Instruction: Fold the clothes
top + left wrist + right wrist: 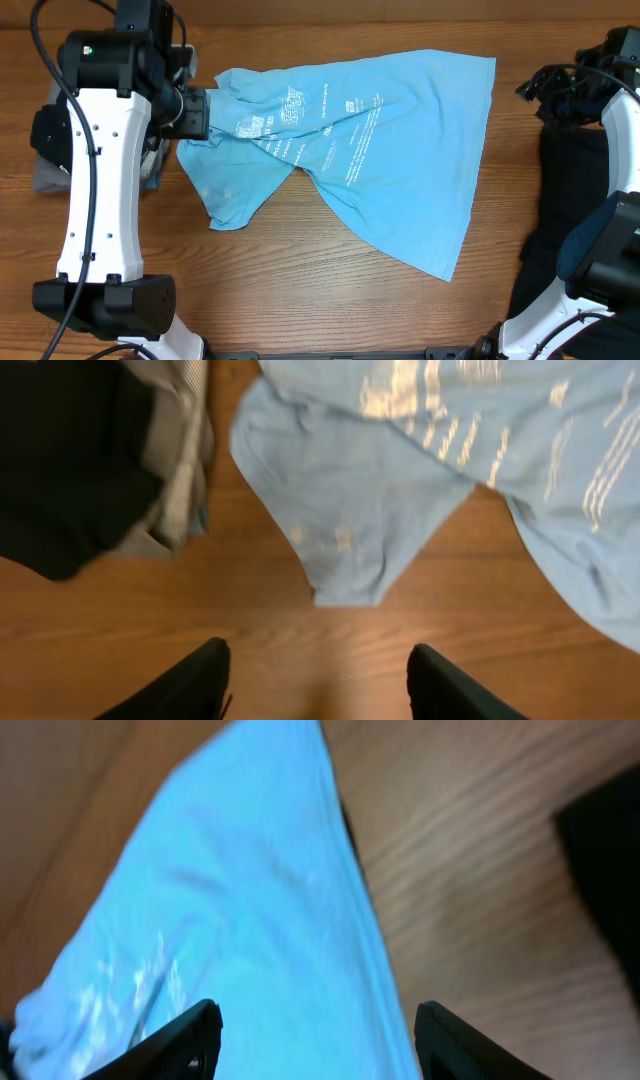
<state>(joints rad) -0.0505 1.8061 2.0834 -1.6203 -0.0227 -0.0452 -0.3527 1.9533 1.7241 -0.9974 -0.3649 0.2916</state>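
Clothes: 1 sky-blue T-shirt (pixel 370 150), rumpled, centre of the overhead frame; 1 grey shirt (pixel 175 450) and 1 black shirt (pixel 70 450) heaped upper left in the left wrist view. 2 grippers: left gripper (pixel 318 685) and right gripper (pixel 318 1040), both spread wide, gripping nothing.

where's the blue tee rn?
Overhead view: the rumpled sky-blue printed T-shirt lies spread mid-table, between the grey garment at left and black clothes at right.
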